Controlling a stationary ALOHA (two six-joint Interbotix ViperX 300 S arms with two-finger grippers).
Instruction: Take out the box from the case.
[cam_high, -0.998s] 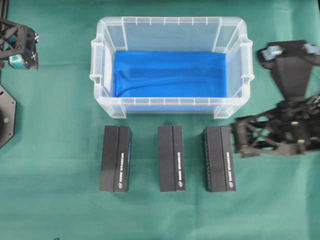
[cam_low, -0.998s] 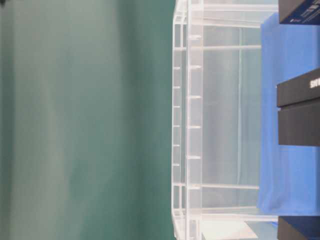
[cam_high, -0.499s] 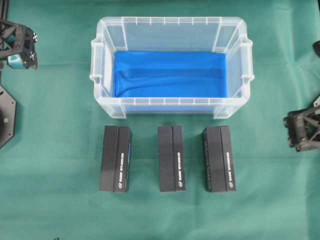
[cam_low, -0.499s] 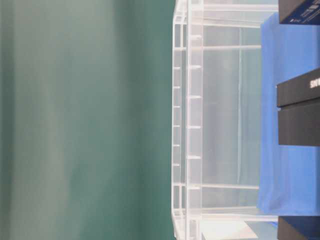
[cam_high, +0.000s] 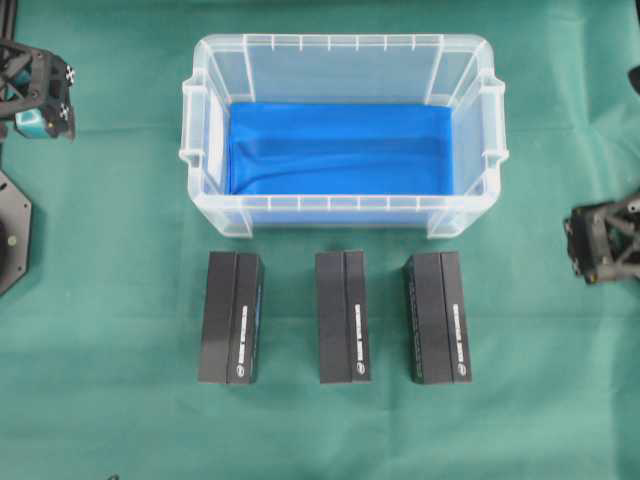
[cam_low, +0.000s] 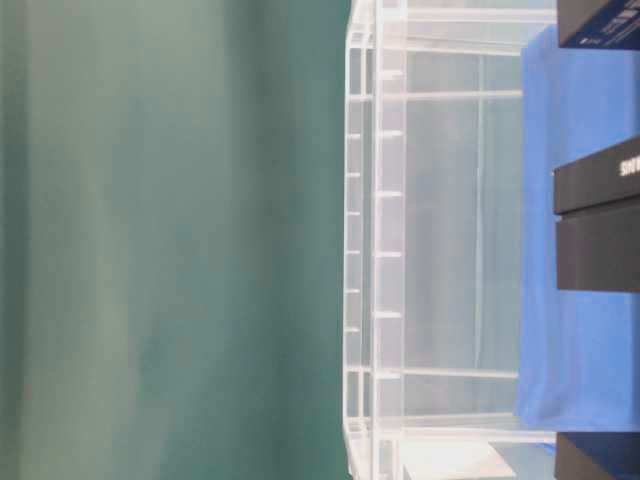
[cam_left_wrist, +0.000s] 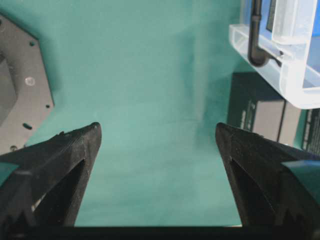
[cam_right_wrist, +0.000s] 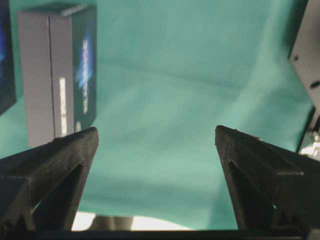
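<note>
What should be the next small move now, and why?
Probably none beyond parking the arms. The clear plastic case holds only its blue cloth, and three black boxes stand in a row on the green cloth in front of it. The left gripper and right gripper are open and empty.

left box (cam_high: 231, 317): white print strip along top, too small to read
middle box (cam_high: 343, 317): same strip, unreadable
right box (cam_high: 438, 317): same, unreadable
table-level view: partial white letters on box edge (cam_low: 598, 186), cut off
</note>
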